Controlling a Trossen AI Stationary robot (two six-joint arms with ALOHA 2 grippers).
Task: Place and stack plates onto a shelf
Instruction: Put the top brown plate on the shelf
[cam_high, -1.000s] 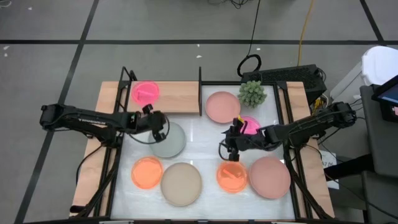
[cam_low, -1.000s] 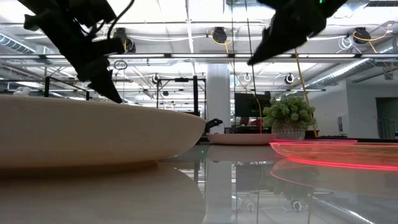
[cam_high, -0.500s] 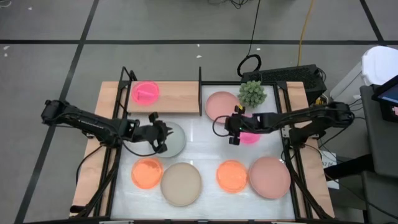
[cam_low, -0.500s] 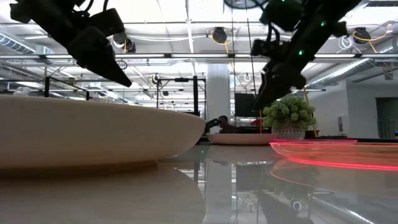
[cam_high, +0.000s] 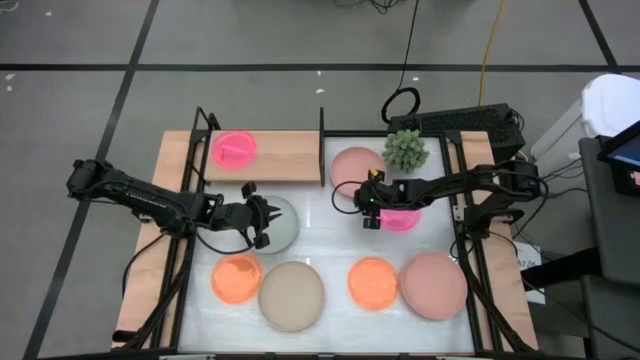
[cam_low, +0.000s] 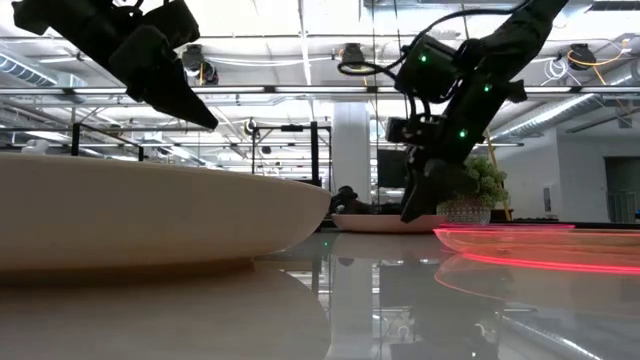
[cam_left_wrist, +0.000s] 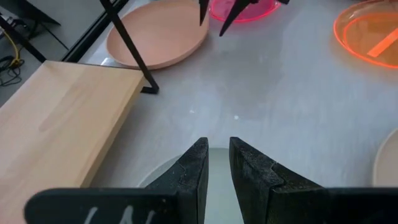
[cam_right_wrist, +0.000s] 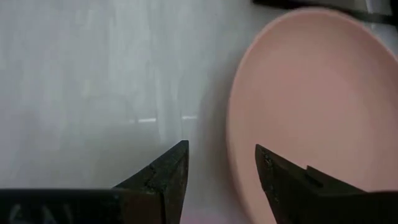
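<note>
My left gripper (cam_high: 264, 216) hovers over the far rim of the grey-green plate (cam_high: 283, 233), its fingers (cam_left_wrist: 200, 163) a narrow gap apart. My right gripper (cam_high: 364, 207) is open and low (cam_low: 412, 210) beside the pale pink plate (cam_high: 354, 165). In its wrist view that plate's rim (cam_right_wrist: 231, 130) lies between the fingers (cam_right_wrist: 174, 171). A neon pink plate (cam_high: 406, 220) lies under the right arm. Another neon pink plate (cam_high: 234, 149) rests flat on the wooden shelf (cam_high: 285, 155).
Along the table's near side lie two orange plates (cam_high: 236, 279) (cam_high: 372, 283), a beige plate (cam_high: 291, 295) and a larger pale pink one (cam_high: 433, 285). A spiky green plant (cam_high: 405, 150) stands behind the right arm. The shelf's black upright (cam_left_wrist: 127, 43) rises between shelf and pale pink plate.
My right gripper has moved from near the right orange plate toward the far edge and a little left, then come down beside the pale pink plate. My left gripper has shifted from beside the shelf toward the near edge, over the grey-green plate.
</note>
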